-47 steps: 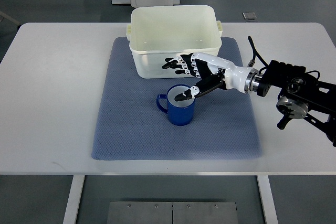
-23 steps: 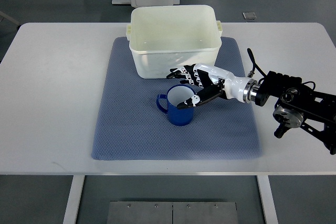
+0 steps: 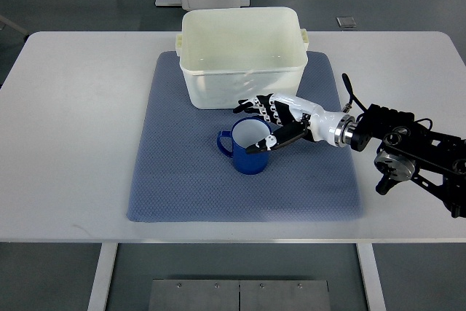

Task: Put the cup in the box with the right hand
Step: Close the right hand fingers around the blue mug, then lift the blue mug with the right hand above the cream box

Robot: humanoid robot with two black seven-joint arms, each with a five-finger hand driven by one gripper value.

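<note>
One cup [image 3: 247, 149], one box [image 3: 242, 53] — right hand [image 3: 275, 119] at cup rim.

A single camera covers the scene. It is mounted on the table's near side and looks steeply down and forward across the table [image 3: 80, 136]. The near table edge runs across the lower part of the picture; the far edge lies near the top, with floor beyond. The range is moderate: nearly the full tabletop is in frame, with the mat [image 3: 182, 180] roughly centred. The right arm [image 3: 408, 143] enters from the right edge. No second view exists, so no overlap applies.
</note>
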